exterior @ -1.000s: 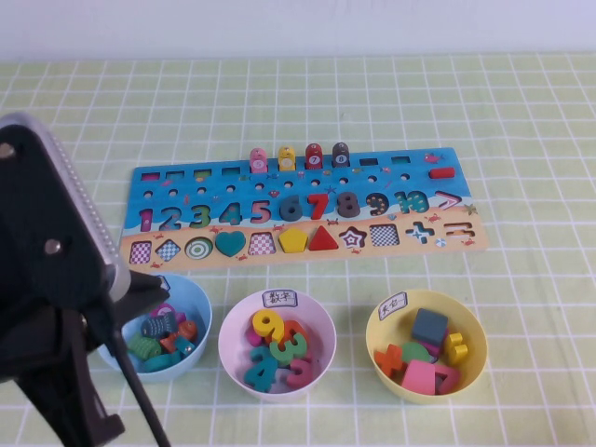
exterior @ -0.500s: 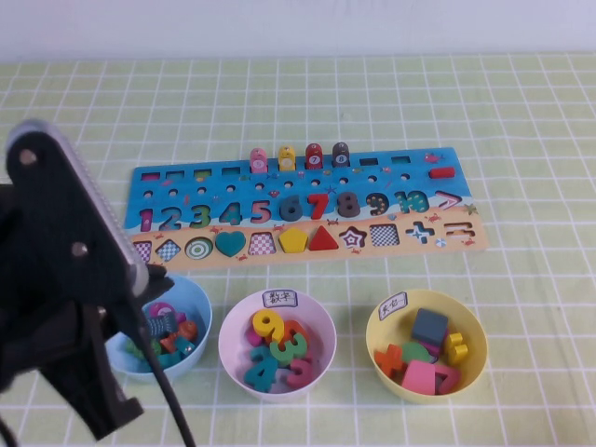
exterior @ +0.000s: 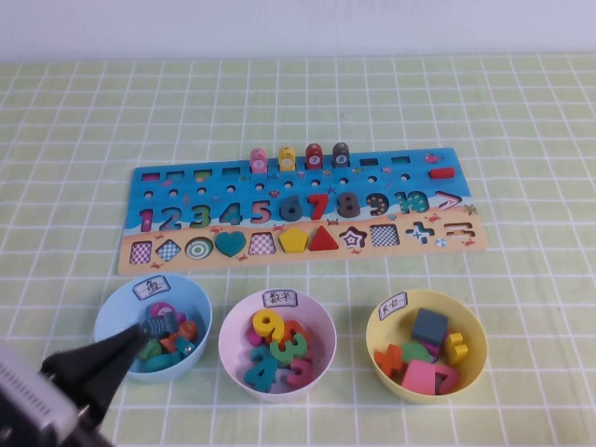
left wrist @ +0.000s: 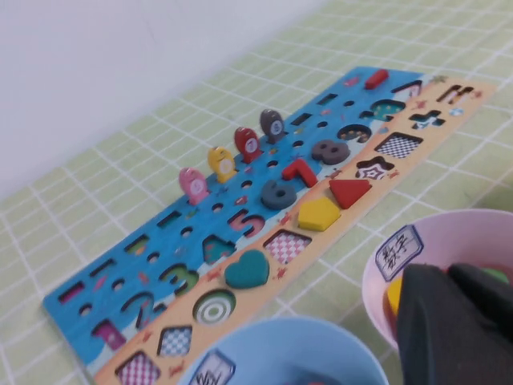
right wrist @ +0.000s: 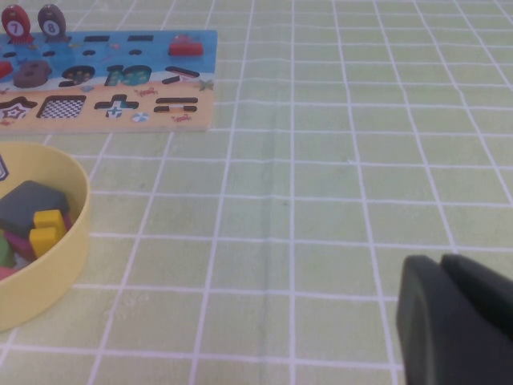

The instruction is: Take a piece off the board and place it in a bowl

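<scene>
The board [exterior: 279, 177] lies across the middle of the table, with numbers, shapes and several empty chequered slots. It also shows in the left wrist view [left wrist: 160, 241] and the right wrist view [right wrist: 204, 64]. The pink piece [exterior: 419, 376] lies flat in the pale yellow bowl [exterior: 372, 328] at the front right, among other blocks. My left gripper [exterior: 154, 327] is shut and empty at the front left, its tip over the light blue bowl; its wrist view shows it [left wrist: 445, 273] by the pale pink bowl. My right gripper [right wrist: 441, 261] is shut and empty over bare cloth to the right of the yellow bowl [right wrist: 56, 249]. It is outside the high view.
A light blue bowl [exterior: 110, 307] of mixed pieces stands at the front left. A pale pink bowl [exterior: 230, 321] of number pieces stands in the middle. Several upright pegs [exterior: 300, 156] stand on the board's far edge. Green chequered cloth lies on all sides.
My left arm has dropped back towards the front left corner. It no longer covers the board's left end, and most of the blue bowl now shows.
</scene>
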